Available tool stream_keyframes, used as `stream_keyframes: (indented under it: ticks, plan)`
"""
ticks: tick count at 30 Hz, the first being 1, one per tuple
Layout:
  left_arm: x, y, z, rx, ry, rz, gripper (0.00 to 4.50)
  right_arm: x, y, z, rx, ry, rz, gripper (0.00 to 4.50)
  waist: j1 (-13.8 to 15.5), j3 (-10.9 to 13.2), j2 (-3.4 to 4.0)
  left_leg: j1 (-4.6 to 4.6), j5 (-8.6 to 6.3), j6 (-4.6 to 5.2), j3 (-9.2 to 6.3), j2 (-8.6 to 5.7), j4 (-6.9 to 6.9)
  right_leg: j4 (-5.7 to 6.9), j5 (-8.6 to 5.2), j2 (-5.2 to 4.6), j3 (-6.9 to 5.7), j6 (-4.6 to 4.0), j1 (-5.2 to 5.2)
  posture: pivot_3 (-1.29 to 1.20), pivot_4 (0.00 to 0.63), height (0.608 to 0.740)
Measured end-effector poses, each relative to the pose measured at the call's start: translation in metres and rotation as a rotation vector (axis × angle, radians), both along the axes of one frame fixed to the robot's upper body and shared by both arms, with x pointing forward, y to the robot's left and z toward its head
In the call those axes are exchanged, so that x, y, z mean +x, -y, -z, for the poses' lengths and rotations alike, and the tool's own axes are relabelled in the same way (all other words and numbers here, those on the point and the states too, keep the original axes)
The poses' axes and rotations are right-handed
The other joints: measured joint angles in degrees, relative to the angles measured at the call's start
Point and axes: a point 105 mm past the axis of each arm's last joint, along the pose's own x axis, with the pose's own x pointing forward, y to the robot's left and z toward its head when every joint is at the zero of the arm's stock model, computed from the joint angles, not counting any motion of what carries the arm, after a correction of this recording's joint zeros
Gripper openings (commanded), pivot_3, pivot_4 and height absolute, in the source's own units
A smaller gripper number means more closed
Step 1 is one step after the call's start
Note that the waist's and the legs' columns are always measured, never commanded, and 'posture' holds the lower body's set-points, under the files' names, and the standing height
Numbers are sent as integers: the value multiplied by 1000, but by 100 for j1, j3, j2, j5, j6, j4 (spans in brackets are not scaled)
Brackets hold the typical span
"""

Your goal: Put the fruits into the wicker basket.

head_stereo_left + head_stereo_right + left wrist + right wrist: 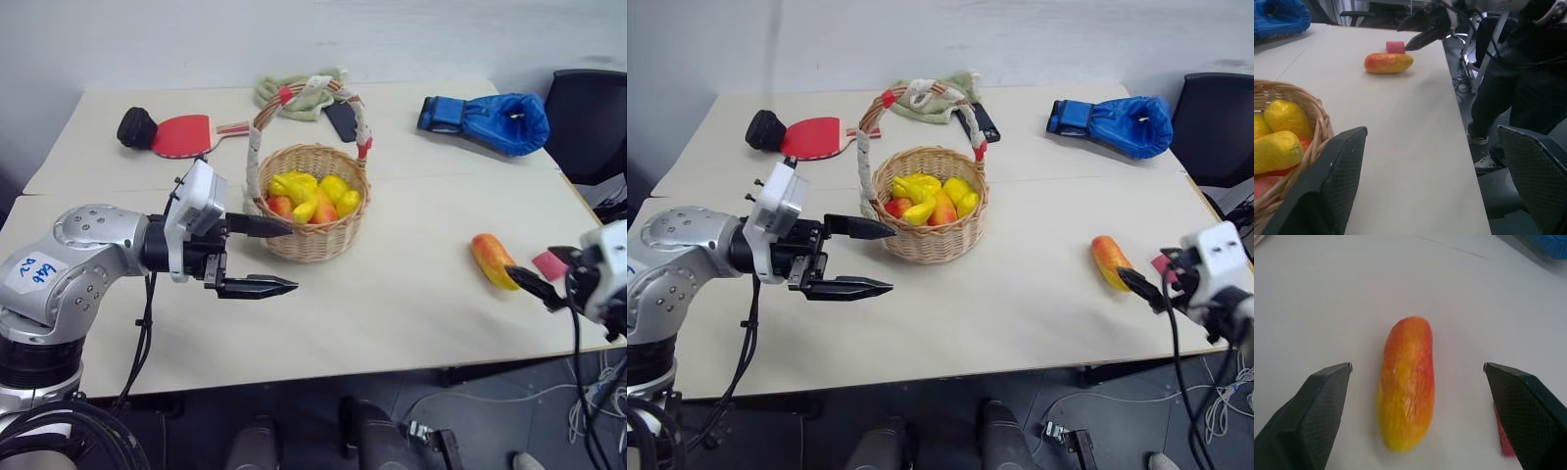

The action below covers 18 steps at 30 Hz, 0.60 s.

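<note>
The left hand (257, 257) hangs just beside the wicker basket (312, 201) on its near left flank, its two black fingers spread wide with nothing between them; the upper finger reaches almost to the woven wall, the lower one hovers over the bare bench (392, 313) in front of the basket. Well to the right of the basket, near the bench's right edge, the right hand (1415, 382) points at a lone orange-yellow mango (1406, 382) lying flat on the bench; its fingers stand wide apart on either side of the fruit without touching it, and it holds nothing. A small pink block (549, 264) lies just beyond the mango on the side away from the basket, close to the right hand's fingertip

The wicker basket stands upright near the middle of the bench, its arched handle, wrapped in white bands and red tape, rising over it. Inside it lie the other fruits (312, 196): several yellow pieces heaped over orange-red ones, filling the bowl to about the rim

Behind the basket, at its far side, a black phone-like slab (341, 120) lies close to the handle, with a pale green cloth (294, 93) just beyond. To the far left of the basket lie a red table-tennis paddle (182, 135) and a dark rounded object (136, 127) touching its outer end. To the far right of the basket a blue boxing glove (487, 119) rests on the bench
</note>
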Motion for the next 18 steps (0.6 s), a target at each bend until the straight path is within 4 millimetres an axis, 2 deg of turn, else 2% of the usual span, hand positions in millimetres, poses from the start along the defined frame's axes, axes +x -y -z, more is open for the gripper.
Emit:
stream_keyframes:
  ticks: [3, 6, 13, 16, 18]
  plan:
    - [-1, 2, -1, -14, 2, -3, 4451, 21, 4, 7, 33, -22, 36, 4500, 14, 1, 0, -5, 0, 2, 4, -2, 4, -3, 5, -4, 3, 7, -2, 0, 150, 740]
    - [-2, 3, -2, -10, 10, -6, 4451, 33, 0, 13, 95, -49, 38, 4500, 15, 1, 3, -6, -1, 4, 6, -2, 4, -1, 7, -4, 4, 10, -5, 0, 150, 740]
    - [-1, 0, -5, -3, 25, -34, 4451, 36, -7, 36, 159, -145, 45, 4500, 28, 0, 4, -14, 0, 3, 4, -2, 4, 0, 8, -8, -4, 11, -6, 0, 150, 740]
    - [0, 0, -5, -4, 26, -41, 4500, 33, -8, 40, 168, -159, 44, 3923, 26, 0, 4, -13, 0, 3, 4, -3, 4, 0, 8, -9, -4, 12, -6, 0, 150, 740]
    - [0, 0, -5, -5, 28, -44, 4500, 33, -13, 37, 182, -144, 31, 3263, 26, 0, 4, -12, 0, 3, 4, -3, 4, 2, 8, -8, -4, 12, -6, 0, 150, 740]
